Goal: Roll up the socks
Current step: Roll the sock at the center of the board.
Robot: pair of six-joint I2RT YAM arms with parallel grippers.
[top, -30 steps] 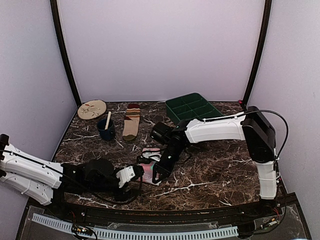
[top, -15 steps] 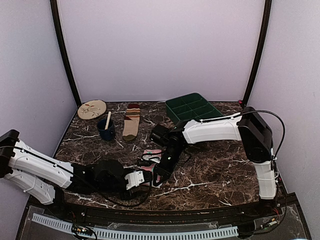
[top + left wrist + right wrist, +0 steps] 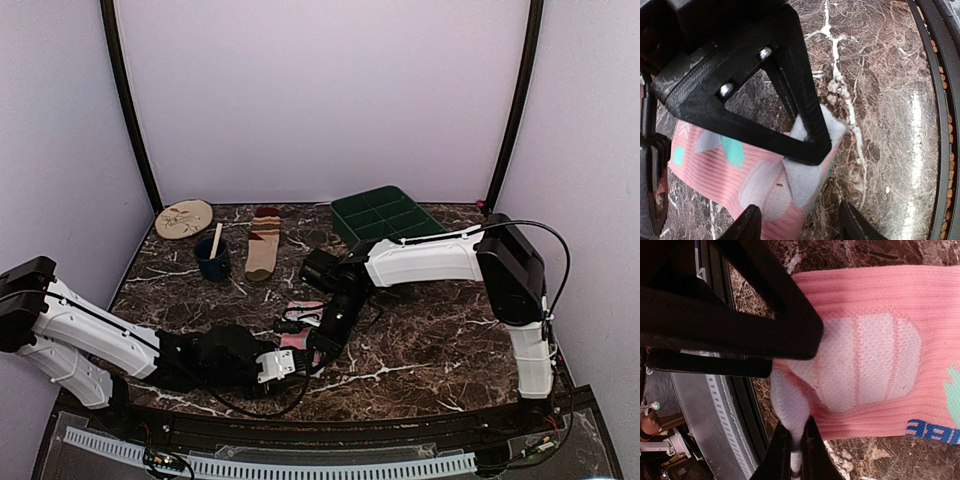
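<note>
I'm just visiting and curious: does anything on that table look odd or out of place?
Only the pink sock at the front: a pale corner is pinched in the right gripper, so that end is bunched rather than flat. The tan sock lies flat at the back. Nothing looks spilled or broken.

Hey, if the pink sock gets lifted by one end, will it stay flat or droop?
It likely droops: the pink sock looks like thin knit, and its pinched end bunches in the right tool. It is probably light, and the ribbed fabric shouldn't slip much.
</note>
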